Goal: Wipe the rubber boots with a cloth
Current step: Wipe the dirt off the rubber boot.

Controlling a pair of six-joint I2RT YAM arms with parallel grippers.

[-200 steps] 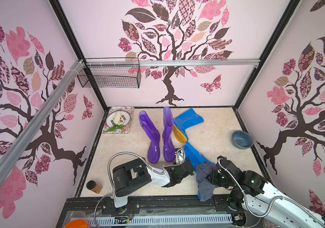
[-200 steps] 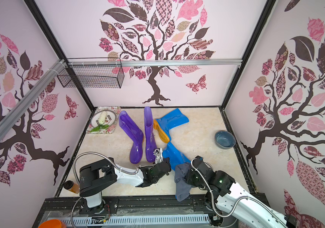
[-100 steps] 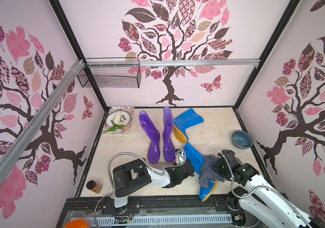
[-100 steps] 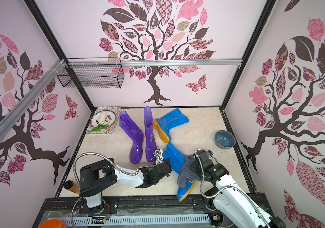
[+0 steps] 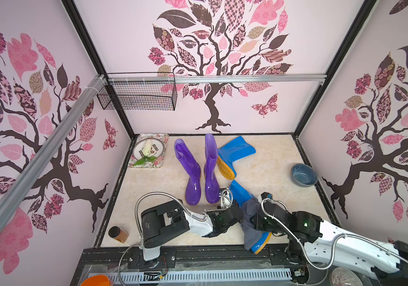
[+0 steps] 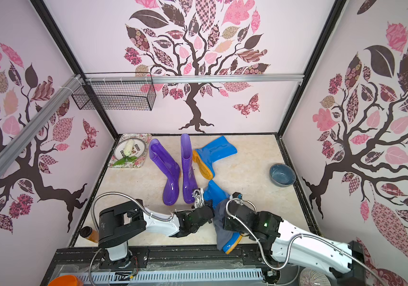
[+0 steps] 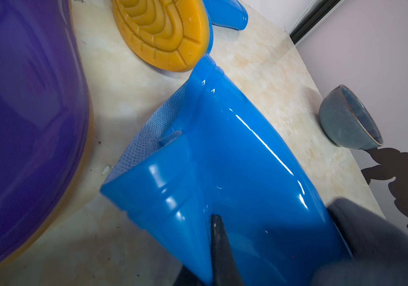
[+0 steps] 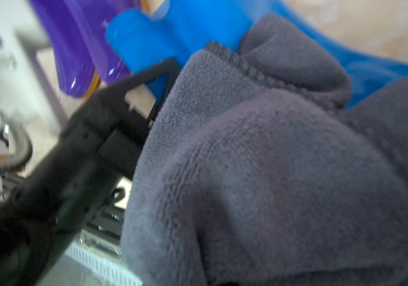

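Right gripper (image 5: 257, 220) is clamped on the cloth (image 5: 248, 235). The cloth is draped over the ankle and foot of the near blue boot (image 5: 237, 194), and only the toe and orange sole edge poke out at the front.
Left gripper (image 5: 238, 209) sits on that boot's left side, fingers (image 7: 219, 247) closed, pinching the shaft wall near the opening.
Near blue boot lies on its side, toe at the table's front edge and shaft pointing back.
Amber jar (image 5: 118, 234) is well left of the boot, near the front.
Two purple boots (image 5: 193, 173) stand upright just behind-left of it, toes forward, the closer one almost touching its shaft rim.
Grey-blue bowl (image 5: 303, 174) is behind-right, well apart.
Far blue boot (image 5: 235, 151) lies on its side just behind it, sole facing it.
Floral tray (image 5: 158, 162) is far behind-left.
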